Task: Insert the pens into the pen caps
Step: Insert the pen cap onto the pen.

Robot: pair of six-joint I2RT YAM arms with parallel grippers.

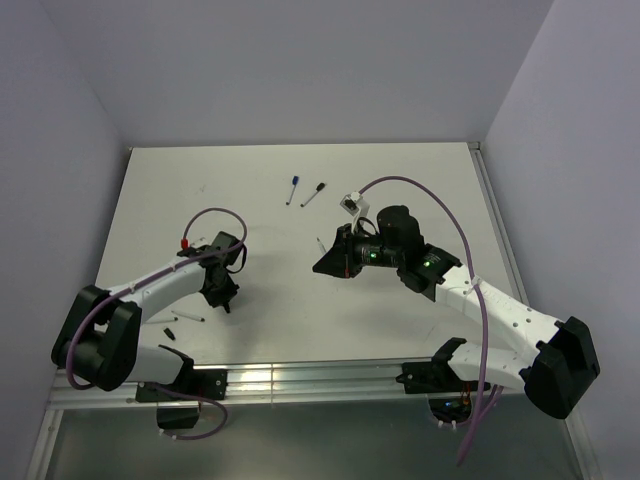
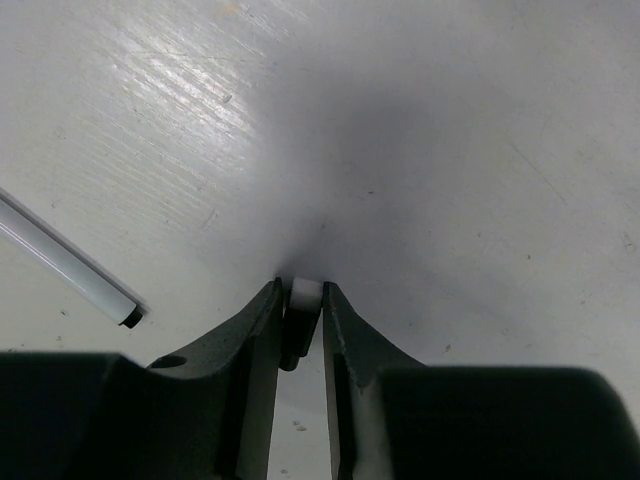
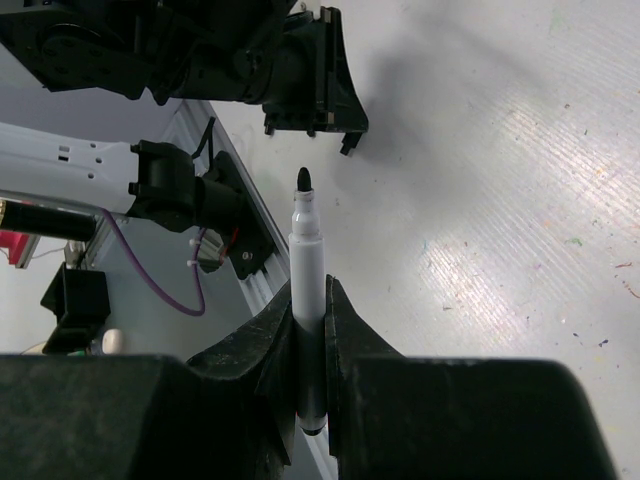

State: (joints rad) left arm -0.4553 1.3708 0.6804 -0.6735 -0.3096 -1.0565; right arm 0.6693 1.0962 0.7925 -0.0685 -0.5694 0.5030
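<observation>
My right gripper point(image 1: 322, 264) point(image 3: 310, 300) is shut on a white pen point(image 3: 308, 255) and holds it above the table. The pen's black tip point(image 3: 303, 180) points towards my left gripper point(image 3: 310, 95). My left gripper point(image 1: 223, 296) point(image 2: 300, 305) points down close to the table. It is shut on a short black pen cap point(image 2: 293, 335) with a white end point(image 2: 306, 294). Another white pen point(image 2: 70, 270) point(image 1: 188, 317) lies on the table just left of it. A small black cap point(image 1: 170, 331) lies near that pen.
Two pens lie at the back middle, one with a blue cap point(image 1: 292, 190) and one with a black cap point(image 1: 314, 193). Purple cables loop over both arms. A metal rail point(image 1: 300, 380) runs along the table's near edge, and grey walls close in the other sides.
</observation>
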